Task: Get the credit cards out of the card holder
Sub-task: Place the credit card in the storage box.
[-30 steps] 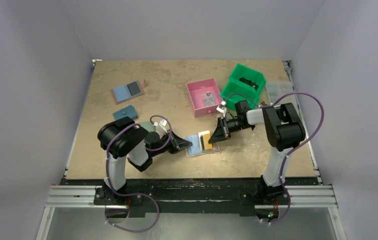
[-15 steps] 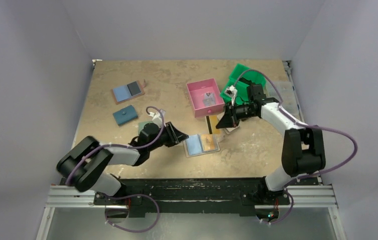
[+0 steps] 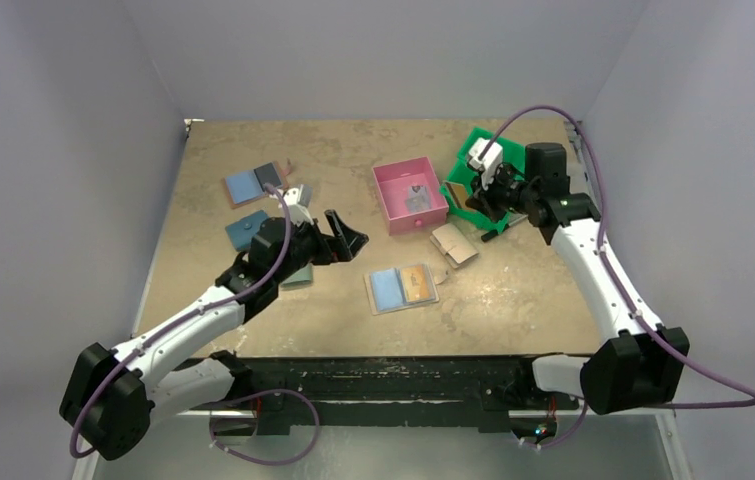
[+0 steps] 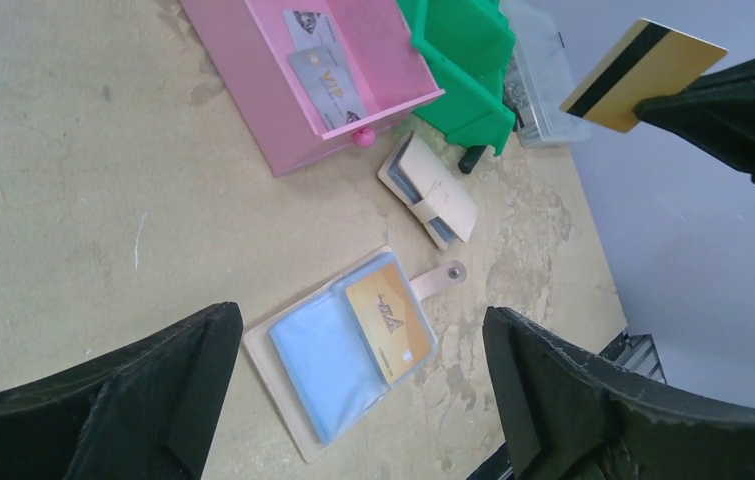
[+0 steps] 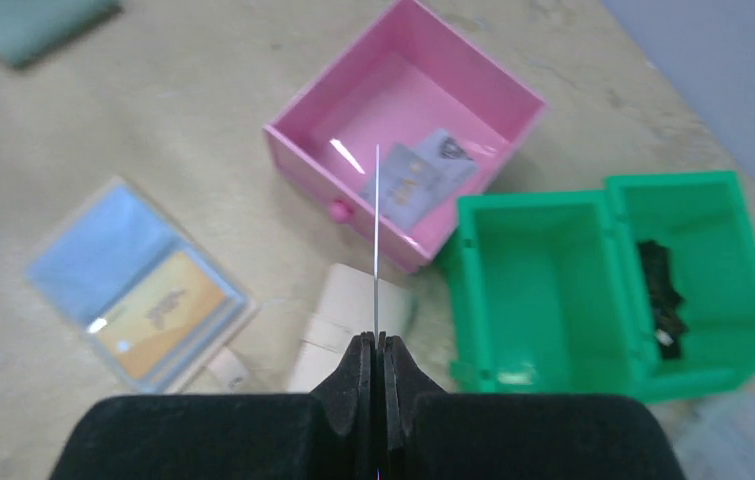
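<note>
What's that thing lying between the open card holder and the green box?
A tan folded wallet lies on the table between the card holder and the green box. The left wrist view shows it best; the top view shows it too.

The only word I can read is "VIP", in pale capitals on the grey card (image 4: 331, 82) lying in the pink box (image 4: 253, 75) on the counter. The second card (image 4: 305, 20) beside it in that box carries a small dark emblem near its top edge, too small to make out. In the open card holder (image 4: 298, 395), the gold card (image 4: 390, 322) behind the clear sleeve has a dark slanted logo across its middle, but I cannot make out the letters. The raised gold card (image 4: 665, 62) shows a black stripe across its face, and any print on it is too fine to read.
</note>
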`<state>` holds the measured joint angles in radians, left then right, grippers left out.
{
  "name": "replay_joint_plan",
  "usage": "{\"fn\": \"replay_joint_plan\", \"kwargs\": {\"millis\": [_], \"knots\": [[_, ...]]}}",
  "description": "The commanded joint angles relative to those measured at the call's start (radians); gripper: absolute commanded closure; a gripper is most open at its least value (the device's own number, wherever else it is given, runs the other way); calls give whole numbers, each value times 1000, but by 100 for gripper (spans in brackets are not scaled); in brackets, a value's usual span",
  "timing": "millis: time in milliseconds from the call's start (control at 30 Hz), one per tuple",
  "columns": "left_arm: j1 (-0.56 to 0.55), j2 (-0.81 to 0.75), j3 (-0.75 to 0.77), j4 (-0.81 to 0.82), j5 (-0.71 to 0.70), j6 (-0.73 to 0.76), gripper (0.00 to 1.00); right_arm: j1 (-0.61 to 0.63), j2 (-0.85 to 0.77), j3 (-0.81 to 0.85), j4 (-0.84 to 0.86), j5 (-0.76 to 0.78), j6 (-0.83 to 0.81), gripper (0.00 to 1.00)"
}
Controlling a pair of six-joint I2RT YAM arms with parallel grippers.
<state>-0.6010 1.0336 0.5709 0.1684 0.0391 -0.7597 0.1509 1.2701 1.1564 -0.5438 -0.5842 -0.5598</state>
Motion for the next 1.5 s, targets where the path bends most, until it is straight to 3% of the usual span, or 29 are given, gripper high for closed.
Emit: {"fn": "replay_joint_plan", "kwargs": {"millis": [0, 367, 533, 867, 1133, 1467], "knots": [[7, 15, 154, -237, 48, 127, 2, -25, 24, 62, 52, 257, -106, 100], [7, -68, 74, -209, 46, 101, 4, -148, 380, 238, 1, 199, -64, 100], [7, -54, 91, -200, 19, 114, 4, -148, 430, 200, -27, 216, -81, 100], [7, -2, 118, -184, 21, 105, 4, -64, 394, 105, -78, 89, -106, 100], [8, -30, 126, -195, 36, 82, 5, -62, 370, 109, 64, 335, -13, 100], [7, -24, 136, -198, 39, 66, 5, -7, 435, 151, 104, 596, 8, 99]]}}
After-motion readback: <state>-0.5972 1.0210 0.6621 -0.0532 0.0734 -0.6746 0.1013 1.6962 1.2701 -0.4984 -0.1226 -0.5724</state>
